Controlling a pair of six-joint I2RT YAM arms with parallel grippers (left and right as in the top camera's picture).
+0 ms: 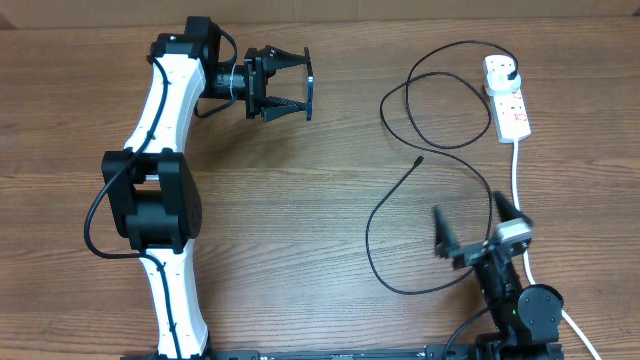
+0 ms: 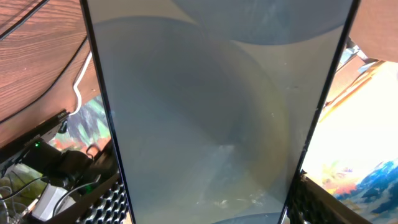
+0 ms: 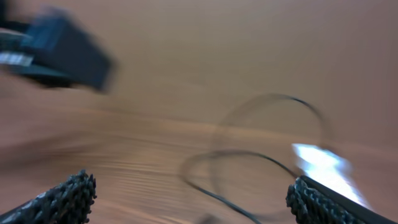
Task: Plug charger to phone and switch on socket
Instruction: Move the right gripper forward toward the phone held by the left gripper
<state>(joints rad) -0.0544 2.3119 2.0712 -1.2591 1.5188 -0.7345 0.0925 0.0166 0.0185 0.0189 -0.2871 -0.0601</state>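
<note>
Grips the phone by its long edges in the left claw, well apart from the charger. Holds the right claw spread wide around nothing, just beside the thick white cord. Shows that cable looped on the table, small connector lying free, black plug seated in the white socket.

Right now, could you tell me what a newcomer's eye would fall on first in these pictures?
The phone, gripped in the left claw, fills the left wrist view. Further right, the black charger loops from the white socket, its small connector lying free near the open right claw.
</note>
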